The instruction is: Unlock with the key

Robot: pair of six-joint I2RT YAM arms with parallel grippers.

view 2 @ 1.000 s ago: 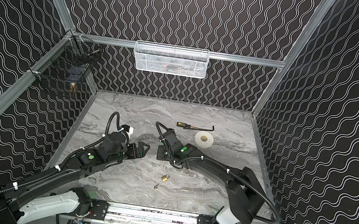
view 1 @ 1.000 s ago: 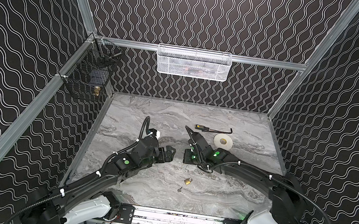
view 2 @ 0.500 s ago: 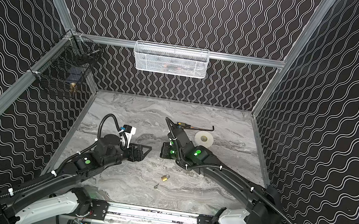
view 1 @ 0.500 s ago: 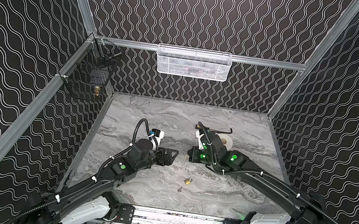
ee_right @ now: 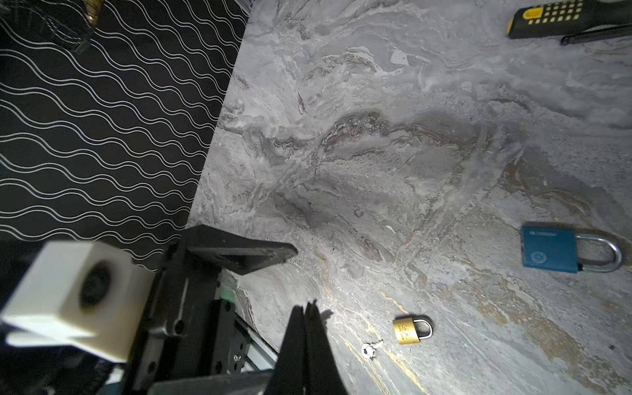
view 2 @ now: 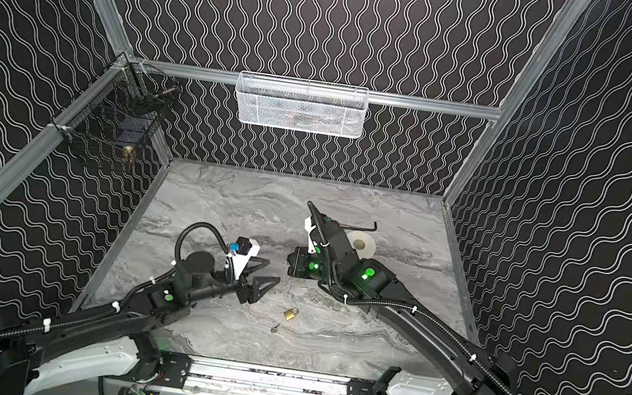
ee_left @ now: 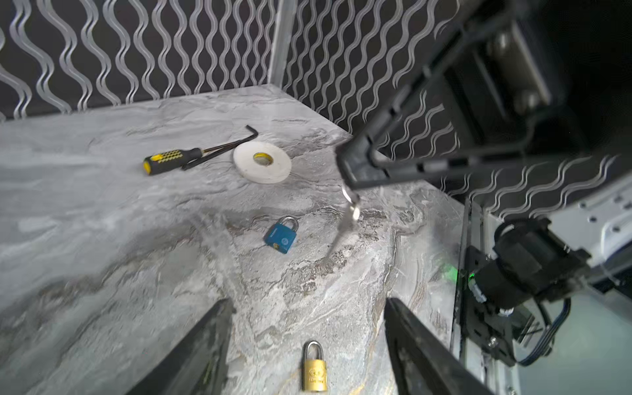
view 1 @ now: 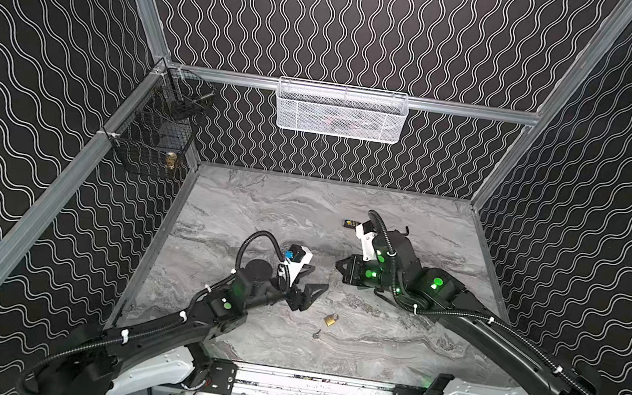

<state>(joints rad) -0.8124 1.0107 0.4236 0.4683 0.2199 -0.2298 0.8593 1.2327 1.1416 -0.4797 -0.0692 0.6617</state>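
Jaws of left gripper (ee_left: 307,303) spread, empty, over open table (ee_left: 102,212) near brass padlock (ee_left: 314,367); right gripper (ee_left: 349,168) jaws pinch dangling key (ee_left: 351,213) near blue padlock (ee_left: 281,237).

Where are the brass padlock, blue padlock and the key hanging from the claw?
brass padlock (ee_left: 314,371), left wrist view, its body.
blue padlock (ee_left: 279,236), left wrist view, its body.
hanging key (ee_left: 341,229), left wrist view, its shank.

The blue padlock (ee_left: 280,236) is hidden in both top views, tucked under the right arm (view 1: 504,336). The hanging key (ee_left: 343,229) is just a blurry streak, and the screwdriver (ee_right: 550,17) gets cropped at the right wrist view's edge.
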